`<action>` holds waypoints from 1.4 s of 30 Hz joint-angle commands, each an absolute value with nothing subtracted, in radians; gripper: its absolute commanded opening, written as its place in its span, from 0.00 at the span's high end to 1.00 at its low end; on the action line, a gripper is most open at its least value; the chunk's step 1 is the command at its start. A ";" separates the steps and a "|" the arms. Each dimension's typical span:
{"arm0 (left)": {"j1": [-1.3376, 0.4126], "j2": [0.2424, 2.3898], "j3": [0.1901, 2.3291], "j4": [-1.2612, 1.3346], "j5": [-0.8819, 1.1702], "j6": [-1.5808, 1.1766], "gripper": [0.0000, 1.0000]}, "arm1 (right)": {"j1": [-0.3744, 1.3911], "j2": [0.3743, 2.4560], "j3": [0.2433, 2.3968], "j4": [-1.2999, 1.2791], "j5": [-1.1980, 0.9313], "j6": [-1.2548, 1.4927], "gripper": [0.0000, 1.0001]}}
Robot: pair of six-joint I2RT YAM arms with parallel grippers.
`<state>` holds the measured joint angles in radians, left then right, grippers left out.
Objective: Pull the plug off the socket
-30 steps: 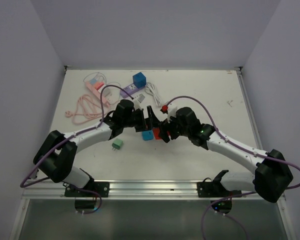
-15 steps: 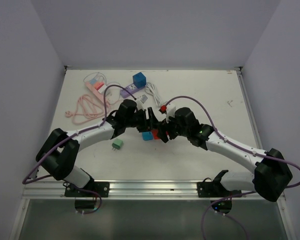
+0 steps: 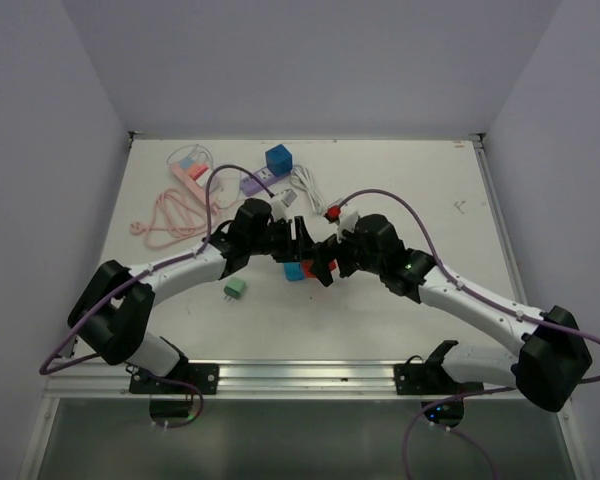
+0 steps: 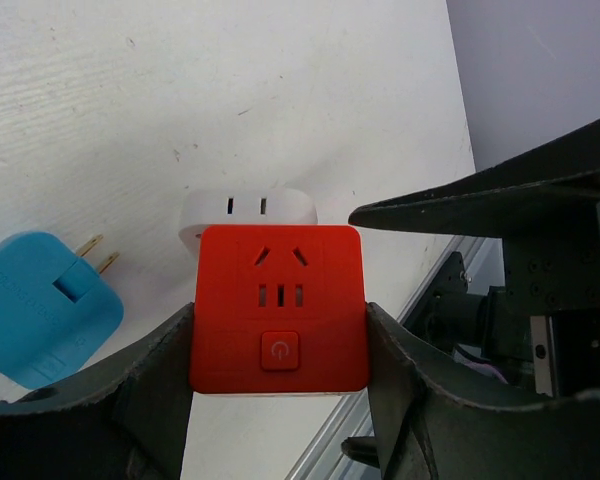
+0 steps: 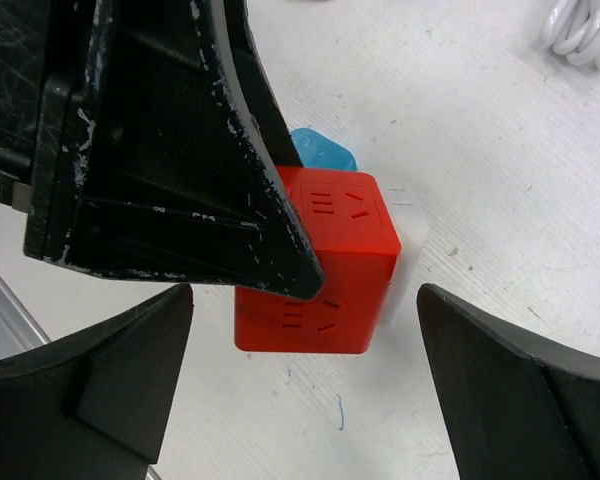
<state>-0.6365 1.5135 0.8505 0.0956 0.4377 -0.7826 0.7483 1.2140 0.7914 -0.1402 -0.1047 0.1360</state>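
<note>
The white table [image 3: 420,180] carries a pink power strip [image 3: 190,170] and a coiled pink cable [image 3: 170,215] at upper left, a blue cube [image 3: 278,160] and a white cable [image 3: 306,184] at upper centre, and a green plug [image 3: 235,289] lower left of centre. At centre, a blue plug [image 4: 40,310] lies just beside the red socket cube [image 4: 279,305].

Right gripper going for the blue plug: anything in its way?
Yes. The red socket cube, clamped in the left gripper, sits between the open right gripper and the blue plug; a left finger also crosses that line.
</note>
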 commanded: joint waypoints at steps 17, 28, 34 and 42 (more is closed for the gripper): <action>-0.591 1.278 0.813 0.104 0.655 -0.359 1.00 | 0.558 1.031 0.768 -0.178 -0.118 0.491 0.06; -0.591 1.226 0.871 -0.078 0.825 -0.158 1.00 | 0.532 1.086 0.839 -0.218 -0.132 0.523 0.11; -0.591 1.226 0.861 -0.017 0.816 -0.195 1.00 | 0.532 1.069 0.870 -0.229 -0.235 0.430 0.10; -0.592 1.247 0.925 -0.173 0.819 -0.006 1.00 | 0.534 1.138 0.981 -0.340 -0.275 0.437 0.10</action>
